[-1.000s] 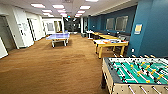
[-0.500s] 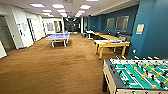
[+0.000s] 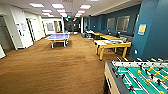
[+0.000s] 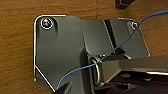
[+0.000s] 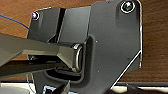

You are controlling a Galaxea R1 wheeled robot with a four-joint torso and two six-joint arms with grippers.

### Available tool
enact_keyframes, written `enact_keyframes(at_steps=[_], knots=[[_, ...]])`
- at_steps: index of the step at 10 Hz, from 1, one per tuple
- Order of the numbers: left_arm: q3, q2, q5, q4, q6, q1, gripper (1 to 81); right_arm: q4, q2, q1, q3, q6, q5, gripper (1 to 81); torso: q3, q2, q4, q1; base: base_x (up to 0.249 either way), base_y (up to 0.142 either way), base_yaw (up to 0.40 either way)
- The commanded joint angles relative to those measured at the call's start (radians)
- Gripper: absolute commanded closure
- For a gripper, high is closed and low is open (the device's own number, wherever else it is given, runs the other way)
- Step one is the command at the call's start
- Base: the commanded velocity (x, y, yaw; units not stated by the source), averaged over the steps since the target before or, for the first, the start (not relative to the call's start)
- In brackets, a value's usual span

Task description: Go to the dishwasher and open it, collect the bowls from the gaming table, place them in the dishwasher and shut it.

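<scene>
Facing a carpeted games room.
Gaming table [image 3: 112,43] stood beyond the foosball table [image 3: 140,77]; finger positions could not be told.

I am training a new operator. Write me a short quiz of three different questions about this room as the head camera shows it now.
1. True or false: the gaming table with the white top and yellow edge stands near the blue wall.
2. Multiple choice: which thing is closest to the camera? A) the blue ping-pong table B) the foosball table C) the gaming table
3. Fill in: the floor is covered with brown ____.

Key
1. True.
2. B; its green field sits at the lower right corner of the head view.
3. Carpet.
</scene>
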State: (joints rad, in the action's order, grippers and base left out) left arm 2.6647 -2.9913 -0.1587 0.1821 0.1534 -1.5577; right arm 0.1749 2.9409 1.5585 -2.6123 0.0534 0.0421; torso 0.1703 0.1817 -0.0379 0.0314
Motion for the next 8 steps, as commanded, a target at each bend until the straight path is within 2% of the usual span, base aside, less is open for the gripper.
enact_keyframes(at_steps=[1,8], knots=[[-0.005,0.003,0.044,-0.003,-0.005,0.041,1.0,0.011,-0.009,-0.040,0.002,0.000,-0.048,1.0,0.000,0.000,0.000,0.000,0.190,0.000,0.000],[-0.003,0.001,0.044,-0.001,-0.005,0.038,1.0,0.012,-0.009,-0.040,0.002,-0.001,-0.048,1.0,0.000,0.000,0.000,-0.001,0.190,0.000,0.000]])
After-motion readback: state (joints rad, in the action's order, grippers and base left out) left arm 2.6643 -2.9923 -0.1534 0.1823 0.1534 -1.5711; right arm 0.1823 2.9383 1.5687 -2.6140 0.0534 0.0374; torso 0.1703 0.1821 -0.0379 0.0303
